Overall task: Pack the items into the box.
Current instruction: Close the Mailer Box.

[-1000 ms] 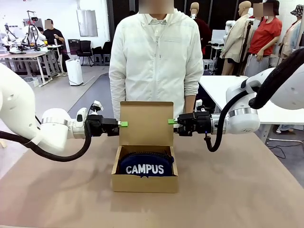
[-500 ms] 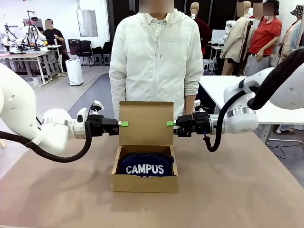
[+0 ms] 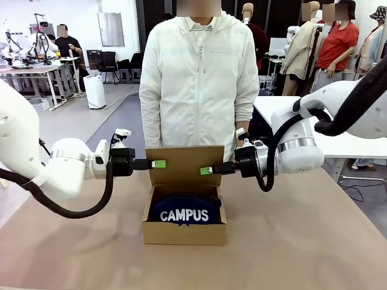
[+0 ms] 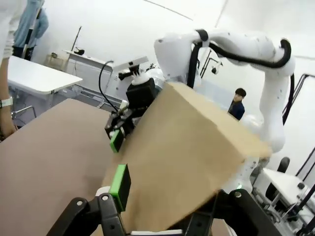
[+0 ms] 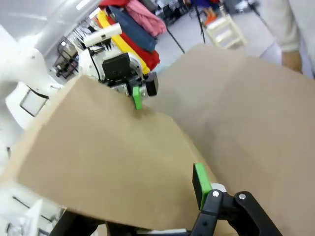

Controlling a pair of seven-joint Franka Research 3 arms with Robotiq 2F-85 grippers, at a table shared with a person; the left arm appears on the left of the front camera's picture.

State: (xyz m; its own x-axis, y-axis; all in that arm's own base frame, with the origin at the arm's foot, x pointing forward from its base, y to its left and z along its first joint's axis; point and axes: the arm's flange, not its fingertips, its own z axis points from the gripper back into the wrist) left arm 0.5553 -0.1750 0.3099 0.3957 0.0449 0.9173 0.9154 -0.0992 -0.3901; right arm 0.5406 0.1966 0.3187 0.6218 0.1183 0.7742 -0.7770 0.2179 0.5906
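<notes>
the left gripper (image 3: 158, 164) and right gripper (image 3: 207, 171) meet the lid (image 3: 185, 164) from either side, each straddling a side edge of the flap with jaws parted; the wrist views show a green pad (image 4: 119, 181) on one face and the card running between the fingers, but whether the pads actually press the lid cannot be told. the lid leans forward over the box (image 3: 184, 232), partway to shut. the box sits mid-table (image 3: 314, 241), toward the far edge, where a person (image 3: 198, 72) stands. inside, the case (image 3: 185, 212) lies flat and fills most of the opening, "campus" facing the near edge. the knife and stapler cannot be made out. judged from here, packing is nearly done and closing is the step in hand. the lid is thin, light card: stiff across its face, quick to crease at the hinge. best guided by its side edges near the free end, with even pressure from both sides. the soft case will give if the lid presses on it.
</notes>
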